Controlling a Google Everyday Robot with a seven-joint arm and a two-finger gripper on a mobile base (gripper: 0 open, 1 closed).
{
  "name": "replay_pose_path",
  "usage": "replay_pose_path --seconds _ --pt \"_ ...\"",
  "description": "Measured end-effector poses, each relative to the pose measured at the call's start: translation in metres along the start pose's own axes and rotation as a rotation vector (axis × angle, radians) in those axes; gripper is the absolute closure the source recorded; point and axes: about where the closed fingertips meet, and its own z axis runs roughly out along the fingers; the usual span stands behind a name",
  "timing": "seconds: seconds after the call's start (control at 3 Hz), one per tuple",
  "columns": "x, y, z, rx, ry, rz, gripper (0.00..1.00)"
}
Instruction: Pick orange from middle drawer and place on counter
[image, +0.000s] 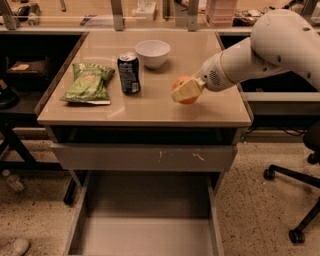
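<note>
over the beige counter (150, 106), the claw (181, 92) clasps the orange (189, 100).

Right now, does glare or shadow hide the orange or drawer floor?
Camera view: no; faint glare on the counter before the can only; the orange, gripped by the gripper over the counter's right side, is well lit; middle drawer floor evenly lit; deep shadow under the countertop.

Lab-office: wheeled chair (300, 179), benches (280, 96); gripper (184, 93) holds orange (179, 82) at counter (150, 106).
</note>
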Motion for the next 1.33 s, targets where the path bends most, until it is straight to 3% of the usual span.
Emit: replay_pose_path --seconds 0.67,1.33 --pt "0.005 -0.036 0.024 -0.052 0.027 0.057 1.0" --pt "0.012 -0.05 0.04 -0.105 0.072 0.093 1.0"
